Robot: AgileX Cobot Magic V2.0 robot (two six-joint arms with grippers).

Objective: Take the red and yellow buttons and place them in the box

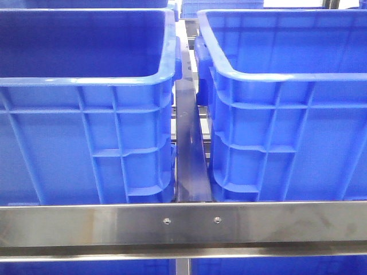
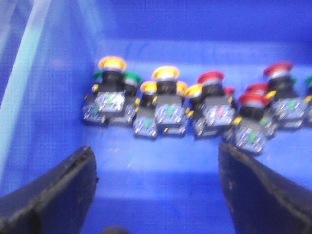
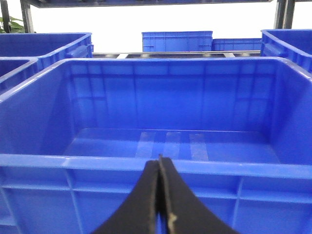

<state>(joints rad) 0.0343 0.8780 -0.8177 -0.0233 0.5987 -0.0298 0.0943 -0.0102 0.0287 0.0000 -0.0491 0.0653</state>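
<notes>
Black fingers point(image 2: 53, 195) of the left gripper point(image 2: 156, 190) stand wide apart, buttons point(image 2: 165, 105) clustered just ahead in the bin point(image 2: 44, 97). Best single out one yellow cap point(image 2: 165, 73) squarely. Right gripper point(image 3: 160, 195) is pinched together, holding nothing, before its box point(image 3: 170, 165).

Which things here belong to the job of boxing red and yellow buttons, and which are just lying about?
Belonging to the job:
- yellow buttons
- red buttons
- empty blue box
- left pincer, open above the buttons
- right pincer, shut, empty

Just lying about:
- green buttons among the pile
- metal rail
- distant blue crates
</notes>
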